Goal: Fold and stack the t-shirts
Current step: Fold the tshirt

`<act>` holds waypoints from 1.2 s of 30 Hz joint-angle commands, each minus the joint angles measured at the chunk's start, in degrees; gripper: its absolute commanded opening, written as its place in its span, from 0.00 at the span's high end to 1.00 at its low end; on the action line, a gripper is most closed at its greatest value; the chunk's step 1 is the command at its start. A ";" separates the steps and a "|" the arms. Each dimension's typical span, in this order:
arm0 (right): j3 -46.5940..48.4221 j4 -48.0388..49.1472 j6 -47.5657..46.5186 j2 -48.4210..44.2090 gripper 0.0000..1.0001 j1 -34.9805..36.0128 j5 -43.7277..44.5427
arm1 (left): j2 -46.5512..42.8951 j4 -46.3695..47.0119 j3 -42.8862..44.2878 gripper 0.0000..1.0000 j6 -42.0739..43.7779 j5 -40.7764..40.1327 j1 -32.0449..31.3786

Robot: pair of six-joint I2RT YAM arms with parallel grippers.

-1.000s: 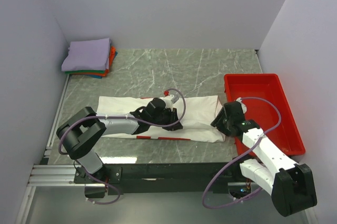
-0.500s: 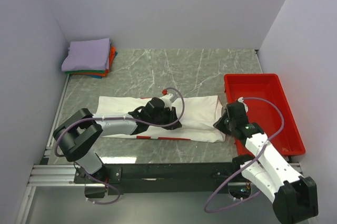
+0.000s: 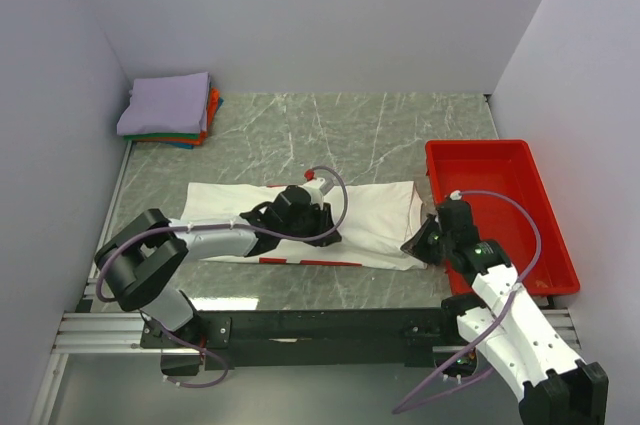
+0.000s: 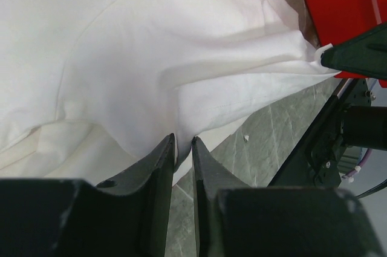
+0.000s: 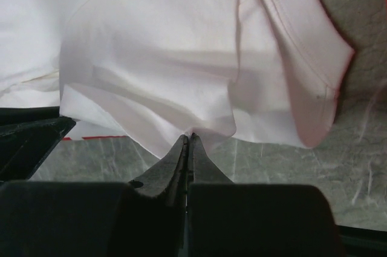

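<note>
The white t-shirt (image 3: 375, 215) lies spread on the desk (image 3: 380, 135), bare marble behind it and the red tray (image 3: 478, 145) at its right edge; only the wrist views show the left hand (image 4: 183, 142) pinching a fold and the right hand (image 5: 188, 139) pinching its near hem.

1. Top cam: high behind my bases, looking down on whole table (image 3: 400, 135).
2. Wrist cams: close, low, looking past left gripper (image 4: 182, 143) and right gripper (image 5: 188, 139).
3. All share white t-shirt (image 3: 370, 215), right end.
</note>
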 commanded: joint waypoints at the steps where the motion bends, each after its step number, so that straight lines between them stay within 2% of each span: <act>1: 3.87 -2.80 -0.89 -1.82 1.00 -0.11 -1.48 | -3.31 -0.57 -0.03 0.76 1.51 -1.20 0.16; 15: 5.19 -5.53 -0.54 -1.56 1.00 0.33 -6.57 | -6.30 -4.17 -0.12 0.75 3.09 -0.76 1.13; 23: 3.52 -1.49 0.86 1.25 1.00 0.77 -11.94 | -6.66 -5.23 -0.56 0.75 3.18 -0.76 1.83; 29: 5.45 -0.08 -0.01 4.59 1.00 0.77 -10.98 | -6.39 -5.58 -0.12 0.75 3.71 0.03 2.45; 36: 2.38 -0.08 -0.72 4.34 1.00 0.95 -9.83 | -6.57 -6.02 -1.25 0.75 4.15 1.26 2.53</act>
